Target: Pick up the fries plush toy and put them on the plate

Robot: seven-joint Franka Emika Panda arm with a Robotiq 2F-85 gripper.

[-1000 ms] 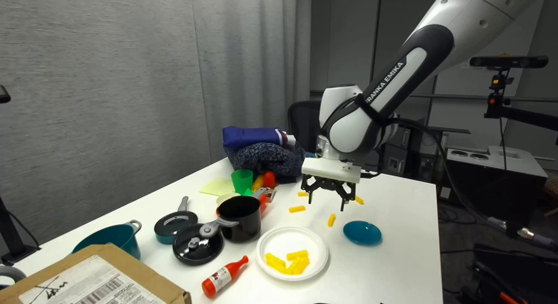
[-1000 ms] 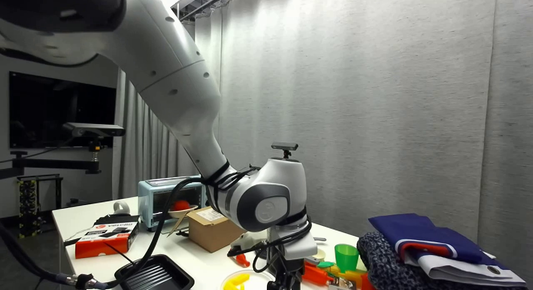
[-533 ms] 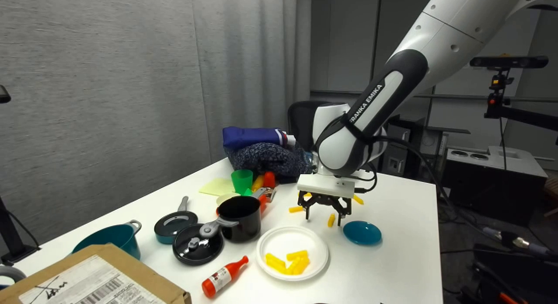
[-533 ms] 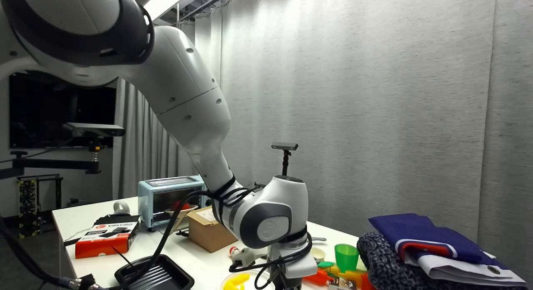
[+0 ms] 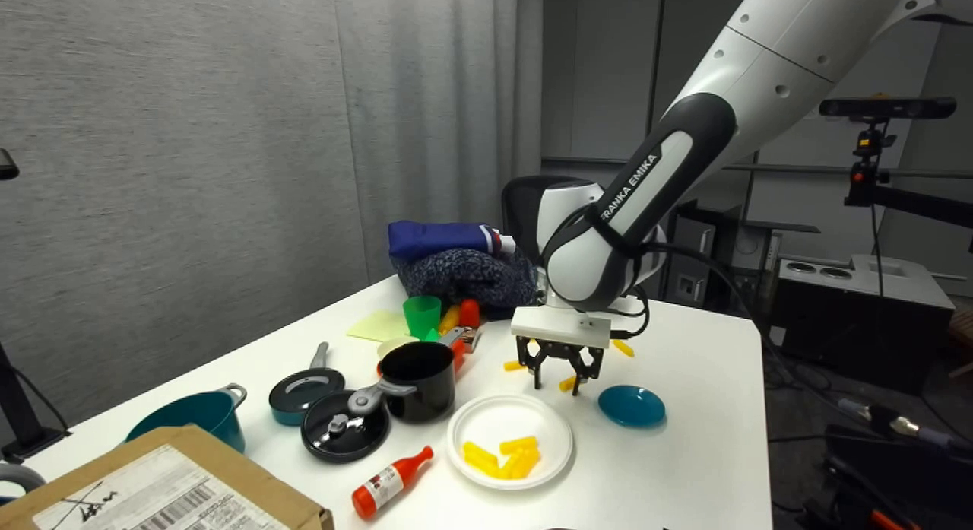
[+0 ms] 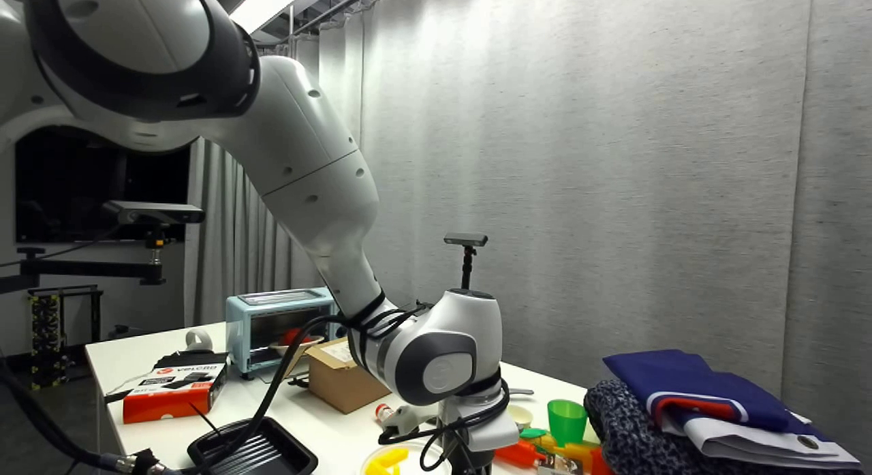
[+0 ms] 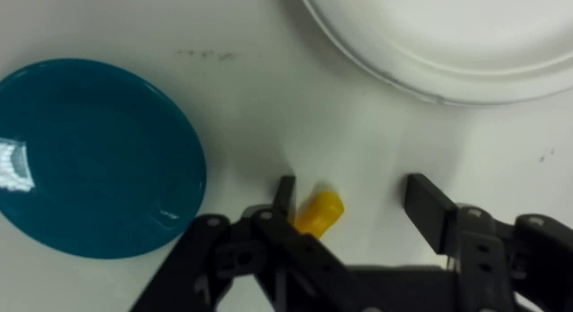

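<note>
My gripper (image 7: 350, 186) is low over the table, its fingers apart, around one yellow fry (image 7: 320, 213). That fry lies slantwise against the left finger in the wrist view; its rear end is hidden. A wide gap separates it from the opposite finger. An exterior view also has the gripper (image 5: 556, 388) over this fry (image 5: 567, 383). Loose fries lie behind it: one at left (image 5: 514, 366), one at right (image 5: 623, 348). The white plate (image 5: 498, 417) bears several fries (image 5: 518, 445). The wrist view catches only the plate's edge (image 7: 447, 79).
A teal dish (image 5: 632, 406) sits right beside the gripper. Left of the plate stand a black pot (image 5: 418, 382), its lid (image 5: 346, 427) and a red bottle (image 5: 391, 480). A cardboard box (image 5: 175, 484) fills the near left corner. Folded cloths (image 5: 464, 275) are piled behind.
The arm has come down to the table and drifted slightly left in an exterior view. My fingers have drawn partway together, and the fry between them has shifted left.
</note>
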